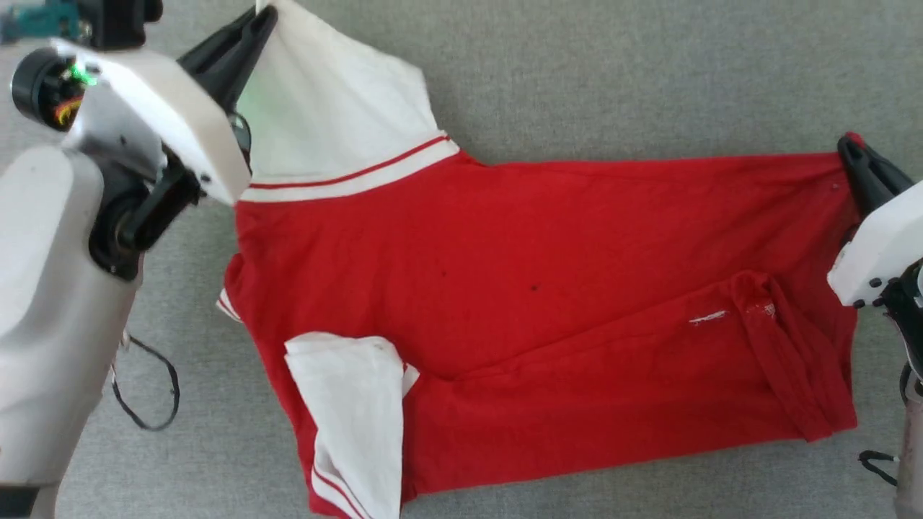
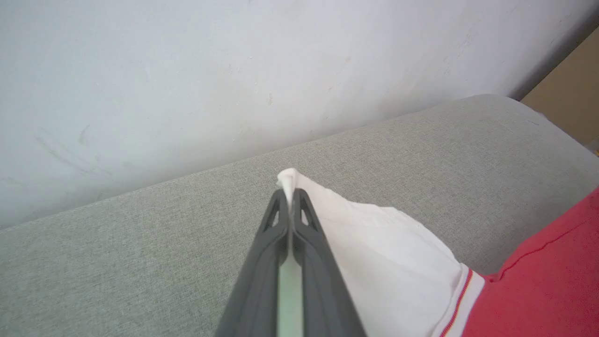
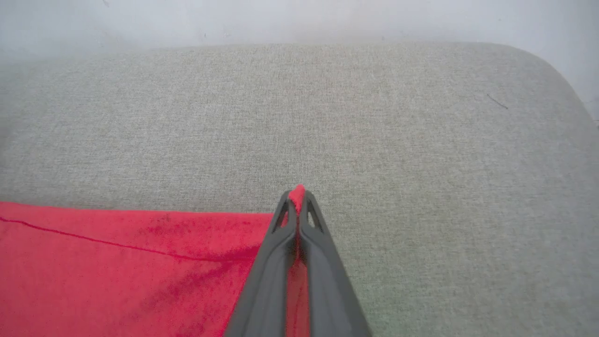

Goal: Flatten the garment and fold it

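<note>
The red garment (image 1: 548, 303) lies spread sideways on the grey fabric surface (image 1: 649, 72), neckline end toward the left, hem toward the right. My left gripper (image 1: 261, 13) is shut on the tip of the far white sleeve (image 1: 332, 108), which it holds stretched away from the body; the left wrist view shows the white cloth pinched between the fingers (image 2: 290, 192). My right gripper (image 1: 851, 144) is shut on the far hem corner, a red tuft poking past its fingertips (image 3: 297, 193). The near white sleeve (image 1: 353, 411) lies folded over the shirt's front edge. The near hem is rumpled.
A pale wall (image 2: 187, 70) rises behind the far edge of the grey surface. A brown panel (image 2: 568, 98) shows past the surface's rounded corner. Loose dark cables hang by my left arm (image 1: 148, 389) and right arm (image 1: 876, 458).
</note>
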Robot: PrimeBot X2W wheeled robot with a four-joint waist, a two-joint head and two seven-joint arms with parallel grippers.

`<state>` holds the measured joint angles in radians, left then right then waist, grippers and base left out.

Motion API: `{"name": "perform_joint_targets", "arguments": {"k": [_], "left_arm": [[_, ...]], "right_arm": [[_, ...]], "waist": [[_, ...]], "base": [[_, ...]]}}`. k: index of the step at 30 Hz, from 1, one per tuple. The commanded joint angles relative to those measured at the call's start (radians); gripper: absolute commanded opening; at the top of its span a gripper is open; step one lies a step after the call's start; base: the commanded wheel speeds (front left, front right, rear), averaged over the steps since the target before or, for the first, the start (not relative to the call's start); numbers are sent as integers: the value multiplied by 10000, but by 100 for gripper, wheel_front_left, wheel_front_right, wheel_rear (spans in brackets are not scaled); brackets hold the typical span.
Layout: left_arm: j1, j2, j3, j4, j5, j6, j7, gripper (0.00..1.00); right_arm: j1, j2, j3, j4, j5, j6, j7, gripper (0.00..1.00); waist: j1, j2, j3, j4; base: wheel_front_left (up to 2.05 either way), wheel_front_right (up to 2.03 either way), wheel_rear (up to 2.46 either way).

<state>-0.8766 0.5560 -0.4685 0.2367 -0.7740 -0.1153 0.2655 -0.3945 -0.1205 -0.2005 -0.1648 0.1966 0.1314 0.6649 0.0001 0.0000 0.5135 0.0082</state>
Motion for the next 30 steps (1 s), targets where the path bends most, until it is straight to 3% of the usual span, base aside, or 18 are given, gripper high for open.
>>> {"name": "perform_joint_targets", "arguments": {"k": [1,7,12,19,30], "left_arm": [[464,126,47,-307,95,-92,-354,0],[2427,444,240,-1723,-126,119,-1286,0],[4579,922,772,-3238,-520,820,-1844,0],[7805,1180,1336,-4809,-1295,1782,-2422,0],[10559,912,1386,-5420,-2604,2091,-2623,0]], "right_arm": [[111,-112,34,51,126,-7,-197,0],[1172,-104,-145,-116,468,-7,-748,0],[2329,61,-345,-467,770,-7,-1151,0],[3882,463,-859,-585,1280,-7,-1547,0],[5161,682,-883,-199,1521,-7,-1794,0]], "waist": [[-1,0,-416,89],[-1,0,-1103,306],[-1,0,-1554,418],[-1,0,-2013,548],[-1,0,-2415,555]], "base": [[0,0,0],[0,0,0],[0,0,0],[0,0,0],[0,0,0]]}}
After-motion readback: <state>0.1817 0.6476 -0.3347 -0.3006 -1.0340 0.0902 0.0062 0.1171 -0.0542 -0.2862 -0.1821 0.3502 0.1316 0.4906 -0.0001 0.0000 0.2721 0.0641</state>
